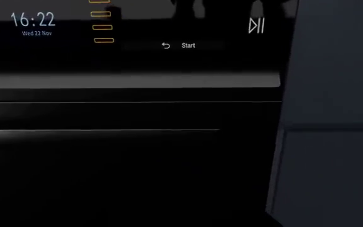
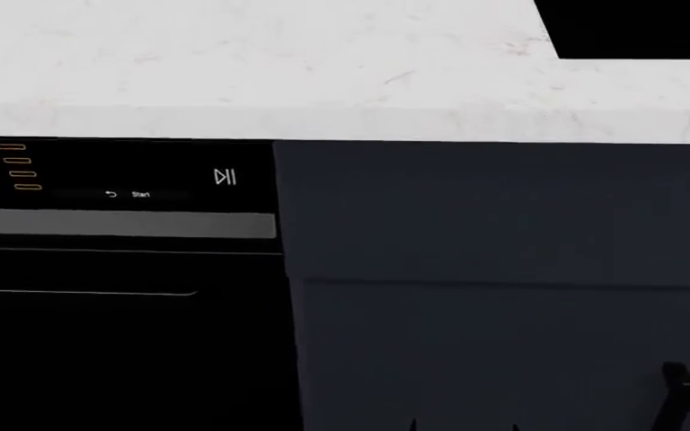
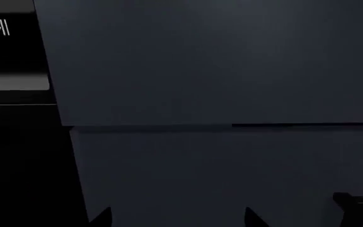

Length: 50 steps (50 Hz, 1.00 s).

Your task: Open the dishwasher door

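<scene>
Two dark fingertips point(image 3: 100, 216) of the right gripper point(image 3: 175, 218), spread well apart, facing a matte navy cabinet door point(image 3: 219, 175). Near them, a black bar handle point(image 3: 351, 205). Left fingers spread too, one dark tip just showing at the bottom of the left wrist view.

Beside the cabinet, on the robot's left and under a white marbled countertop point(image 2: 261, 72) seen only from the head: the dishwasher door point(image 2: 118, 341), glossy black, with a grey band point(image 2: 118, 224) and a thin silver line.

Only in the left wrist view: "16:22" and "Wed 22 Nov". Readable there and from the head: "Start" point(image 1: 188, 45) beside a return arrow, a play/pause symbol point(image 1: 256, 26) and orange bar lights point(image 1: 102, 27). In the right wrist view, just the symbol.
</scene>
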### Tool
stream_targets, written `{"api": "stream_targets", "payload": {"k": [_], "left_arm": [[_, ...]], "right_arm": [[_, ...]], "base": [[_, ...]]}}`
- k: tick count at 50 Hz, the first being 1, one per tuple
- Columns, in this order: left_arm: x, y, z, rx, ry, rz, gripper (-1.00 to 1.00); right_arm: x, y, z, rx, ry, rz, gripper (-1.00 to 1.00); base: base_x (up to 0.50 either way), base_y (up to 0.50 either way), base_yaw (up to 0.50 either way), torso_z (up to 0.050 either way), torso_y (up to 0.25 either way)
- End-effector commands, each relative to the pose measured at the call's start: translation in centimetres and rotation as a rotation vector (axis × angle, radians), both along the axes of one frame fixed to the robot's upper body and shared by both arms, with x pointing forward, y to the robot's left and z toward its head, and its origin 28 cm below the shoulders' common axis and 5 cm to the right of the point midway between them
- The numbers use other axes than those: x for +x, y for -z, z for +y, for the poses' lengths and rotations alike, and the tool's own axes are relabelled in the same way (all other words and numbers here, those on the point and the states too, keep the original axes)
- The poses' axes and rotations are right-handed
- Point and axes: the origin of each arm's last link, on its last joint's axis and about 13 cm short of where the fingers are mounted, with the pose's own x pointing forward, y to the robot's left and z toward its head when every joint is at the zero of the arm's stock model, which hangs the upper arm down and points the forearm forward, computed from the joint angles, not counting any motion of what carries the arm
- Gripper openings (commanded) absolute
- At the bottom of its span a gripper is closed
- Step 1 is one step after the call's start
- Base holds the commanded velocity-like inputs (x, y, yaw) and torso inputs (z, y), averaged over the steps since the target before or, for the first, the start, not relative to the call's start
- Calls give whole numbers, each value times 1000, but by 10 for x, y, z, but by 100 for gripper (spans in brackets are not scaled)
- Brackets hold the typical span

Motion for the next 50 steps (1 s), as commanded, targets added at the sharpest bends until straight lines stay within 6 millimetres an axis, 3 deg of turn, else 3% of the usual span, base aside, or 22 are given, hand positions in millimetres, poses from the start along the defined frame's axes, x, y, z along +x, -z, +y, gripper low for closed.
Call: {"api": "stream_targets", "payload": {"k": [1, 14, 25, 33, 50], "left_arm": [[0, 0, 0, 0, 0, -6, 100], [0, -1, -1, 6, -1, -10, 100], [0, 0, 0, 15, -2, -14, 100], [-5, -4, 7, 213, -21, -15, 100], [-11, -21, 32, 912, 30, -4, 100]], "right_arm": [[0, 0, 0, 1, 0, 2, 100], [-1, 0, -1, 2, 5, 4, 100], [-2, -1, 0, 6, 10, 2, 100], [-3, -2, 0, 10, 10, -2, 100], [-4, -1, -2, 25, 16, -3, 100]], "base": [[414, 0, 0, 0, 0], [411, 0, 0, 0, 0], [5, 0, 0, 0, 0], [0, 0, 0, 0, 0], [0, 0, 0, 0, 0]]}}
